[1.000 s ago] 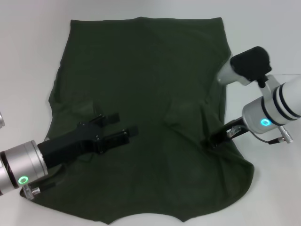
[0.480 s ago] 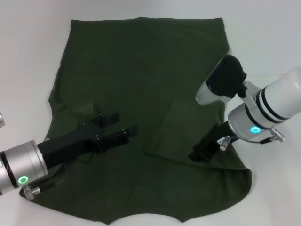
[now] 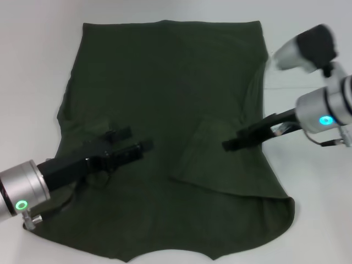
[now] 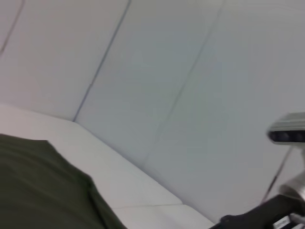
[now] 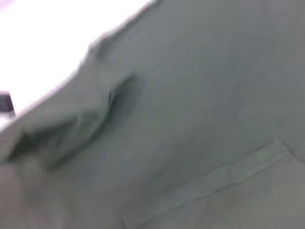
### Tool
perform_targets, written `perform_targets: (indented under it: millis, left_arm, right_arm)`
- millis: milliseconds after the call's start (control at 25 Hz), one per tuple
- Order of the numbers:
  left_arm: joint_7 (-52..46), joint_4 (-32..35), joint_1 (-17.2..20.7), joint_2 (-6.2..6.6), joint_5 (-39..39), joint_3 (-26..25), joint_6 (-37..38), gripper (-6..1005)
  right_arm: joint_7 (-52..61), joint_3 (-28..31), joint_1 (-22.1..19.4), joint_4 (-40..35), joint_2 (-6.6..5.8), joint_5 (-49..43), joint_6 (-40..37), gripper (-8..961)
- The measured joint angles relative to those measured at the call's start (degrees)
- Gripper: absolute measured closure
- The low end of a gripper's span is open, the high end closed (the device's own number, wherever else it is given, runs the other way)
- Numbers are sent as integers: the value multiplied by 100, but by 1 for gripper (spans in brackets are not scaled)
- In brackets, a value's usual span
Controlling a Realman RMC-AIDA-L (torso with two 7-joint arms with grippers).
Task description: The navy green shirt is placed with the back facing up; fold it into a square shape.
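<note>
The navy green shirt (image 3: 165,82) lies spread flat on the white table (image 3: 33,66), plain side up. Its right sleeve (image 3: 220,159) is folded inward over the body. My right gripper (image 3: 230,144) hovers just above that folded flap, open and holding nothing. My left gripper (image 3: 132,140) is open and low over the shirt's left side near the left sleeve, holding nothing. The right wrist view shows shirt fabric (image 5: 200,95) with a hem seam (image 5: 214,181). The left wrist view shows a shirt edge (image 4: 38,191) and the right arm's gripper (image 4: 267,214) far off.
Bare white table surrounds the shirt on the left, the far side and the right (image 3: 319,220). The shirt's near hem (image 3: 165,254) reaches the bottom edge of the head view. A pale wall (image 4: 167,71) shows behind the table.
My right gripper has let go of the folded right sleeve and moved up and back toward the right. The left gripper has slid slightly back to the left. The sleeve stays folded over.
</note>
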Motion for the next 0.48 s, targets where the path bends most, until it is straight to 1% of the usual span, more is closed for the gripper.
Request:
perform_targets:
  millis: [80, 200, 320, 480]
  left_arm:
    - [-160, 3, -3, 28, 3, -26, -79, 84]
    - [-338, 45, 6, 68, 4, -81, -113, 84]
    - [-543, 116, 14, 105, 22, -126, -99, 83]
    - [-931, 356, 9, 154, 192, -53, -77, 82]
  right_arm:
    - [-81, 330, -155, 55, -93, 344, -190, 422]
    - [-276, 454, -499, 125, -203, 952, -432, 338]
    - [-591, 494, -831, 131, -227, 1412, -636, 258]
    - [-1208, 633, -1250, 138, -267, 2008, -1103, 91]
